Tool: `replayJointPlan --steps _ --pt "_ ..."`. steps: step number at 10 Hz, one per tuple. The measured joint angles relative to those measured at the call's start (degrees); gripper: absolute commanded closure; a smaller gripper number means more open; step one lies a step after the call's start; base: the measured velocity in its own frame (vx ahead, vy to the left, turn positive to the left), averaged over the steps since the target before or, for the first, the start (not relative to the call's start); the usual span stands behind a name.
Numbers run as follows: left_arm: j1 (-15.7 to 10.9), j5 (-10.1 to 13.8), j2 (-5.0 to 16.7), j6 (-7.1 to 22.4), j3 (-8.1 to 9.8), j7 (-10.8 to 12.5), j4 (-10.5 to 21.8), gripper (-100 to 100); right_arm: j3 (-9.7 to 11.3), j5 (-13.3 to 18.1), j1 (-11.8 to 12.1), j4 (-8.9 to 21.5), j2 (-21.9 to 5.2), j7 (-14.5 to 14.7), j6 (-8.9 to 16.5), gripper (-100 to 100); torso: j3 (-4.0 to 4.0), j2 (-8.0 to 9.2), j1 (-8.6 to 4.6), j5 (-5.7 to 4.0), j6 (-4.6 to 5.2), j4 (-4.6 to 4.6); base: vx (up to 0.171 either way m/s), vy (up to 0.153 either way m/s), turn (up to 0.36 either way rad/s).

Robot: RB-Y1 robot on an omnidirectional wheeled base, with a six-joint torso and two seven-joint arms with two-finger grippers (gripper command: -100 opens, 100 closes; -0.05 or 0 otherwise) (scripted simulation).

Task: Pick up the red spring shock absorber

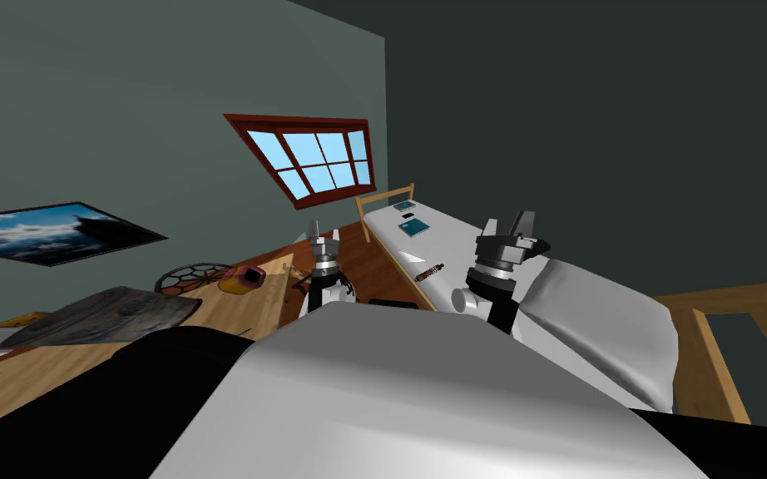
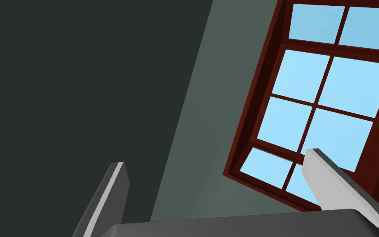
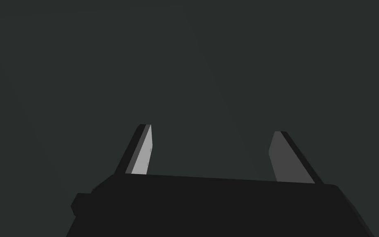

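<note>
The work surface is a long white bed top (image 1: 465,249) in a light wooden frame (image 1: 384,199), running from near right to far centre. Grey-green walls enclose the room. A window (image 1: 315,158) with a dark red frame is set in the far wall. A wooden desk (image 1: 232,312) stands to the left.

The shock absorber (image 1: 428,271) lies flat on the white top, close to its left edge and angled across it. It is a thin rod wrapped in a red-brown coil, with darker ends. Two teal books (image 1: 413,228) lie farther along the same top.

Left gripper (image 1: 324,237): raised near the desk, fingers spread, holding nothing. Right gripper (image 1: 508,223): raised over the bed, fingers apart, holding nothing. The shock absorber lies between the two grippers, clear of both.
</note>
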Motion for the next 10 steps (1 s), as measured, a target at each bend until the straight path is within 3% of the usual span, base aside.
replayJointPlan --steps 4,8,10 --pt "0.01 0.00 0.00 0.00 0.00 0.00 0.00 0 0.00 0.27 -0.13 -0.04 -5.99 -2.62 2.87 -100 -0.10 -0.18 0.06 0.01 0.02 -0.04 0.044 0.023 -0.177" --pt "0.02 0.00 0.00 0.00 0.00 0.00 0.00 0 -0.37 0.14 -0.36 -0.39 -11.31 -8.48 9.27 -100 -0.21 -0.36 0.13 0.03 0.02 -0.08 0.075 0.040 -0.216" --pt "0.01 0.00 0.00 0.00 0.00 0.00 0.00 0 -0.15 0.15 -0.28 -0.29 -12.30 -10.69 11.90 -100 -0.13 -0.22 0.09 0.02 0.02 -0.05 0.058 0.037 -0.268"
